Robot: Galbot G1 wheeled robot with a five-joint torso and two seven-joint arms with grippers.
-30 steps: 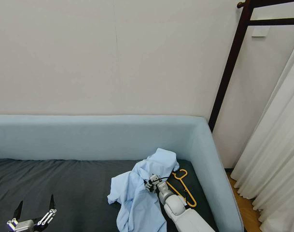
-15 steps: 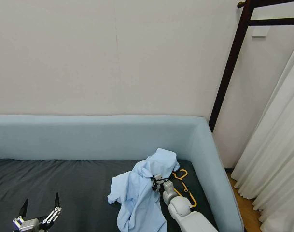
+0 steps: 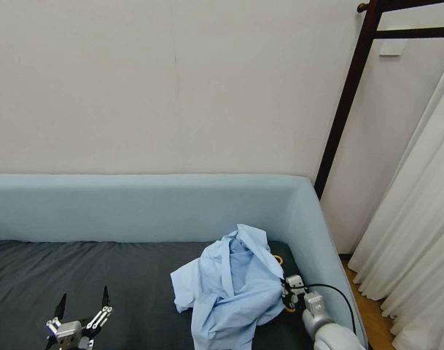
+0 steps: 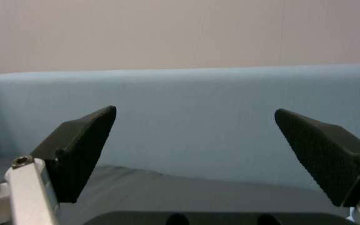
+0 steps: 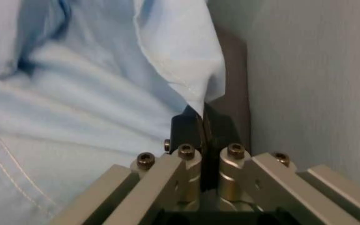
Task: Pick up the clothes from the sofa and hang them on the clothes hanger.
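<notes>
Right gripper fingers clenched on light blue shirt edge at sofa right end; left gripper fingers spread, empty, over seat front edge.

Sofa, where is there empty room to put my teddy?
The dark seat is bare between the backrest and the open left gripper, up to the blue shirt. The right corner is crowded: shirt, and the right gripper pinching it.
</notes>
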